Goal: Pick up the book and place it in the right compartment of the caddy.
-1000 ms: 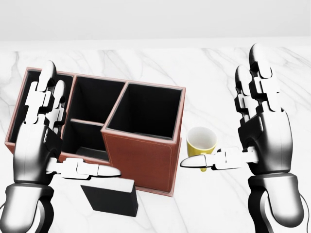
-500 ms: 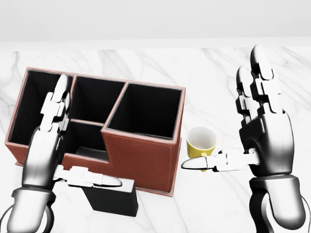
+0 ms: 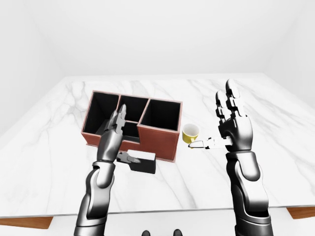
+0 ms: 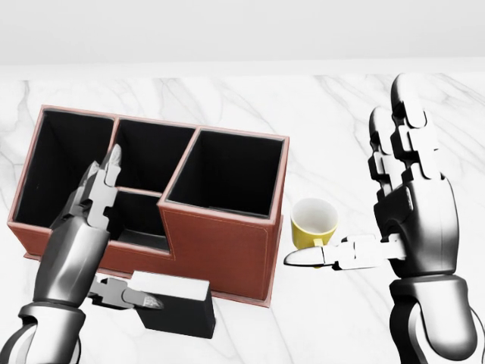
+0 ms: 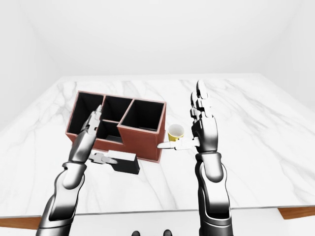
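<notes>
- A brown leather caddy point(image 4: 220, 243) with black-lined compartments sits on a white marble table point(image 4: 341, 114); it serves as the landmark for everything here.
- The book point(image 4: 178, 307), a small black block, stands on the table just below the caddy's lower wall in the head view, touching or nearly touching it; it is not yet lifted.
- The left hand point(image 4: 76, 250) hovers over the caddy's lower left edge with its fingers point(image 4: 102, 186) extended over the small middle compartment and its thumb point(image 4: 125, 292) reaching across the book's upper left corner; the hand is unclenched and grasps nothing, apparently lining up for a pinch on the book.
- The right hand point(image 4: 413, 220) is held upright to the right of the caddy, palm facing inward, fingers spread and thumb pointing toward the caddy; it is released and holds nothing, probably parked clear of the work.
- A yellow cup point(image 4: 313, 220) stands just right of the caddy, beside the large right compartment point(image 4: 227, 174); that compartment is the book's target, and the cup could be knocked on the way in.
</notes>
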You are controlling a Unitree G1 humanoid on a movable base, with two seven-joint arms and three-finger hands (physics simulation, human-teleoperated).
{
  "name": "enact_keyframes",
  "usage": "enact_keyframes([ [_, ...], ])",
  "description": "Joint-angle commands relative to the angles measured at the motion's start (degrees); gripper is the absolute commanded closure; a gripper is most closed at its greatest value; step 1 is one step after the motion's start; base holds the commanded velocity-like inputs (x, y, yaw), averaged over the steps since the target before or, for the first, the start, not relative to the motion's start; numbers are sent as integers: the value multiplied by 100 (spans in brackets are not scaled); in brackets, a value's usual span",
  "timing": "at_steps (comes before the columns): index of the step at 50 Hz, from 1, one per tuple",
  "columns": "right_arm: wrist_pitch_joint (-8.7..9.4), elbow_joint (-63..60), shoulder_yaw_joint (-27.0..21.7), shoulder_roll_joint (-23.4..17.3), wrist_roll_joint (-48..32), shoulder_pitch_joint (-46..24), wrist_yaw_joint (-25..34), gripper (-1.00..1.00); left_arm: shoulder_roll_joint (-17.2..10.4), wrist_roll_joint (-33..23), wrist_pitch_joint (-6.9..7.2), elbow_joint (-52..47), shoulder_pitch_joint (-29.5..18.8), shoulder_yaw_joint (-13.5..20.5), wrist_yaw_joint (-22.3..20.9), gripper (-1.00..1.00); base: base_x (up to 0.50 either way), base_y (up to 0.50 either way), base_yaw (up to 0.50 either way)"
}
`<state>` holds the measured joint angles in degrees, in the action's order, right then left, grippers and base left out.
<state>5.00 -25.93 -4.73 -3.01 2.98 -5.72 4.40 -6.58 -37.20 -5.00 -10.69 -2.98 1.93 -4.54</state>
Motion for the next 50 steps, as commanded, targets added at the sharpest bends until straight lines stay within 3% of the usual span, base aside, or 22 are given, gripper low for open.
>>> enact_keyframes([
  [1, 0, 36, -1, 7, -1, 16, -7, -100, -157, -1053, 0, 323, 135, 132, 243, -100, 0, 0, 0],
  [14, 0, 85, 22, 17, 6, 12, -30, -100, -179, -1724, 0, -16, 562, 263, 150, -100, 0, 0, 0],
  [24, 0, 97, 10, 14, 18, 27, -25, -100, 13, -2138, 0, -297, 1045, -32, 175, -100, 0, 0, 0],
  [43, 0, 98, -48, -16, 65, 12, -3, -100, 19, -2371, 0, -160, 1126, -433, 10, -100, 0, 0, 0],
  [50, 0, 117, -41, -14, 65, 5, -5, -100, -30, -2431, 0, 42, 938, -479, -4, -100, 0, 0, 0],
])
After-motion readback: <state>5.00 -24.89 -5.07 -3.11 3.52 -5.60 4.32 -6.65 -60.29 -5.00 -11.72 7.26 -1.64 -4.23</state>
